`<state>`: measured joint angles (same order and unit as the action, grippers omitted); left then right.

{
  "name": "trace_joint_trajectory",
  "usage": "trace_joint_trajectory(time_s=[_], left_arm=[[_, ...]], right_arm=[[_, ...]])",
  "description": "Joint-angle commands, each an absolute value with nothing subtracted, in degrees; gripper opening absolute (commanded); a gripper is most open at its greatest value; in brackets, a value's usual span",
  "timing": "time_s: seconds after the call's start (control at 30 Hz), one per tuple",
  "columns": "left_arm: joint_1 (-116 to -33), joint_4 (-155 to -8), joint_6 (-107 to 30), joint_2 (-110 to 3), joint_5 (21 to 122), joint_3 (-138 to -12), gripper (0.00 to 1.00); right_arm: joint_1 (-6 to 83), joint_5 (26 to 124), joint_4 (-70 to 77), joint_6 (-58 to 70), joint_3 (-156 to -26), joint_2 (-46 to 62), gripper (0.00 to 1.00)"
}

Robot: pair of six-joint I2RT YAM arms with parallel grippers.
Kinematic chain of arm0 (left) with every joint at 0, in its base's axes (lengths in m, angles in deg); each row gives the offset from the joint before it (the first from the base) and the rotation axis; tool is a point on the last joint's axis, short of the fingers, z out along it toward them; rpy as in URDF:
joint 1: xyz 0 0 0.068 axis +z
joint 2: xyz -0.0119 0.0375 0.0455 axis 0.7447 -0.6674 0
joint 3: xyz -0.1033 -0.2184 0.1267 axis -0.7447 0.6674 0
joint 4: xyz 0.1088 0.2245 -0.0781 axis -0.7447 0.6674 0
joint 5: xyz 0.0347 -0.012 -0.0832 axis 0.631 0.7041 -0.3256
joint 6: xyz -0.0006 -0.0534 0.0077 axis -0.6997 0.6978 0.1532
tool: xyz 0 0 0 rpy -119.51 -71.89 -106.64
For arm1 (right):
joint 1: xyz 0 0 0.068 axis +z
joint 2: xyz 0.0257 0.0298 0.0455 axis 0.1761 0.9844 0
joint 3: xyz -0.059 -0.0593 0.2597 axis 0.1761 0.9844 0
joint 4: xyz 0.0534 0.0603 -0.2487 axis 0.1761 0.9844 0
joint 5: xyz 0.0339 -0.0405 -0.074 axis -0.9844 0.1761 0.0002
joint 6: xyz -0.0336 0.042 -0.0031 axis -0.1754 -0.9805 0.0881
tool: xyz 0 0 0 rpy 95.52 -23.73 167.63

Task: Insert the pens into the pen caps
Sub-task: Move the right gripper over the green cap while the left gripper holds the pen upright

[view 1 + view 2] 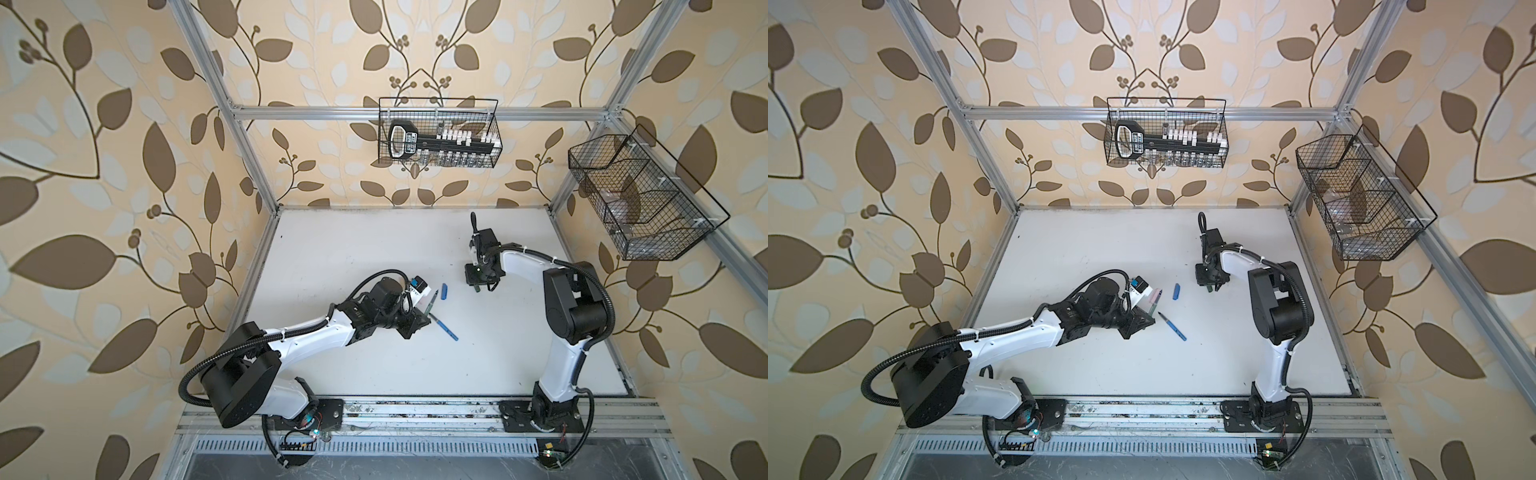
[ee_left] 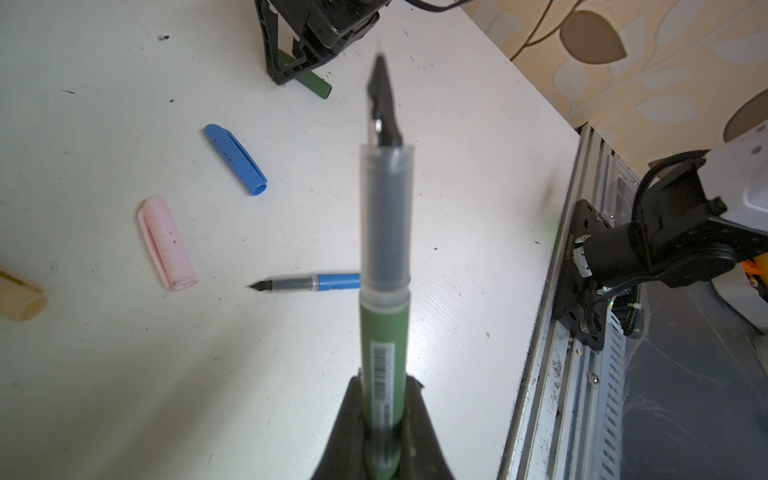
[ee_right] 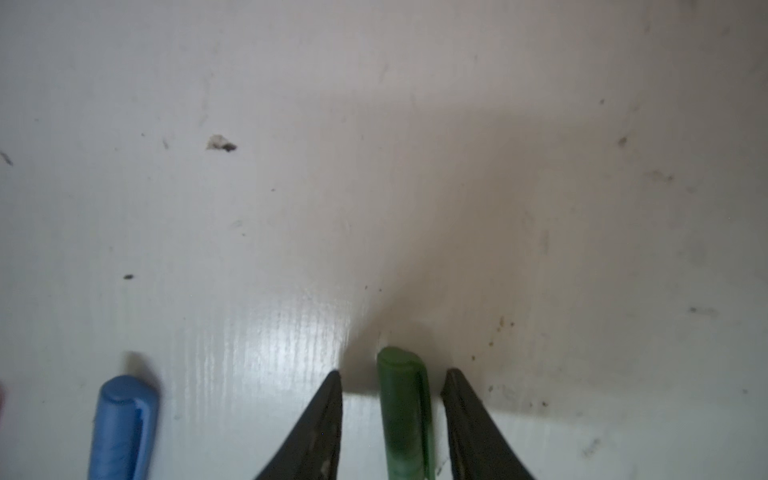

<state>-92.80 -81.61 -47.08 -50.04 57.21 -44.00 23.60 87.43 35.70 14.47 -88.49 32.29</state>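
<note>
Well clear of table (image 1: 374, 374) edges, left tool (image 2: 384, 388) clenches green pen (image 2: 384, 328); right tool (image 3: 392, 372) gapes astride green cap (image 3: 405, 419).

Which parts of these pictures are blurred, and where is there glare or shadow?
Left wrist view: the green pen near the lens is soft, its dark tip most blurred. Right wrist view: everything is slightly soft, glare shines on the table, a shadow lies beside the green cap. Both top views: even light, the blue pen is sharp.
</note>
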Motion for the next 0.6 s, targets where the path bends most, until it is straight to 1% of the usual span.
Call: trace_joint_trajectory(time_s=[0.0,0.17,0.3,0.57], left_arm=[[-93.14,-82.48,-48.05,-49.86,57.03,-46.36,0.0],[-93.14,-82.66,-48.1,-49.31,57.3,-46.09,0.0],[-93.14,-82.75,-48.02,-49.54,57.13,-46.14,0.0],[-93.14,-83.1,-47.84,-49.86,56.86,-46.18,0.0]], right_arm=[[24.31,90.49,41.95,17.67,-90.9,35.44,0.39],[24.34,90.39,42.69,17.95,-91.04,36.06,0.34],[24.4,90.5,43.72,18.59,-90.83,36.54,0.32],[25.23,91.95,43.45,18.61,-90.3,36.34,0.23]])
